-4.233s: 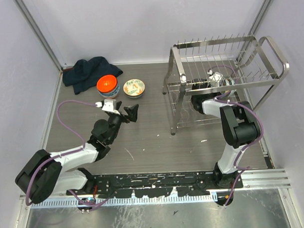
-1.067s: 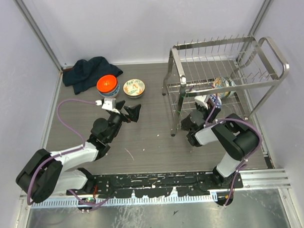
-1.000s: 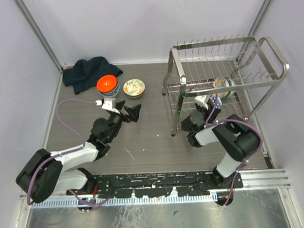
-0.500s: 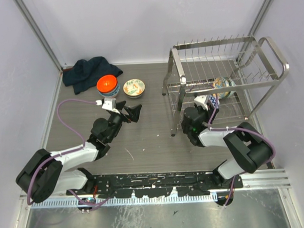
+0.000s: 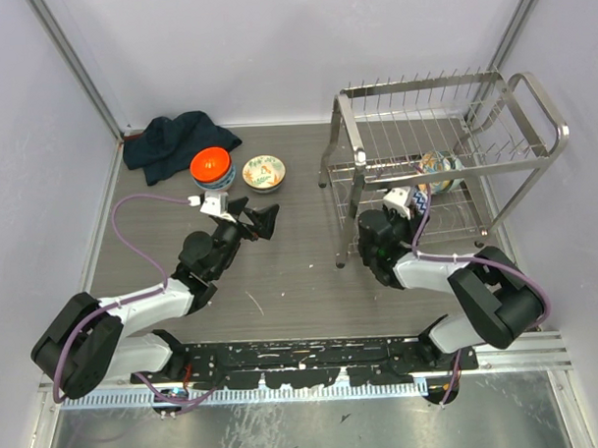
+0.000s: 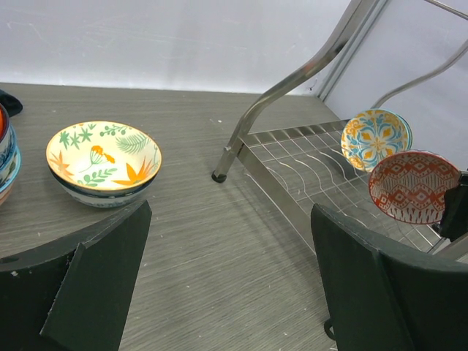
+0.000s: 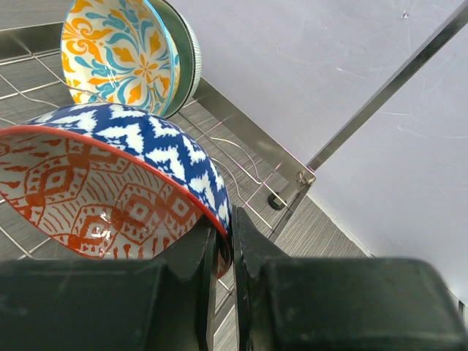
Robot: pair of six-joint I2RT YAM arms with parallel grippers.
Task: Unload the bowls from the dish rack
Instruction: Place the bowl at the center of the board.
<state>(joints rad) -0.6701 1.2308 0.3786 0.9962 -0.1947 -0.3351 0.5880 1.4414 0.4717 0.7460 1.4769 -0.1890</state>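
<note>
My right gripper point(image 7: 225, 248) is shut on the rim of a bowl point(image 7: 110, 183) that is red-patterned inside and blue-and-white zigzag outside. From above, that held bowl point(image 5: 420, 196) hangs at the front-left of the dish rack's point(image 5: 422, 82) lower tier. A yellow-and-blue floral bowl point(image 7: 121, 51) leans on the lower shelf, with a green one point(image 7: 184, 55) behind it. My left gripper point(image 5: 252, 218) stands open and empty over the table, left of the rack. Its view shows the held bowl point(image 6: 414, 185) and the floral one point(image 6: 375, 137).
An orange bowl point(image 5: 211, 166) stacked on another and a leaf-patterned bowl point(image 5: 264, 171) sit on the table at the back left. A dark cloth point(image 5: 173, 140) lies behind them. The rack's front-left leg point(image 5: 341, 252) stands just left of my right gripper.
My right gripper, earlier deep inside the lower tier, has drawn back toward the rack's front-left with the bowl, its elbow swinging out right. The left arm has not moved.
</note>
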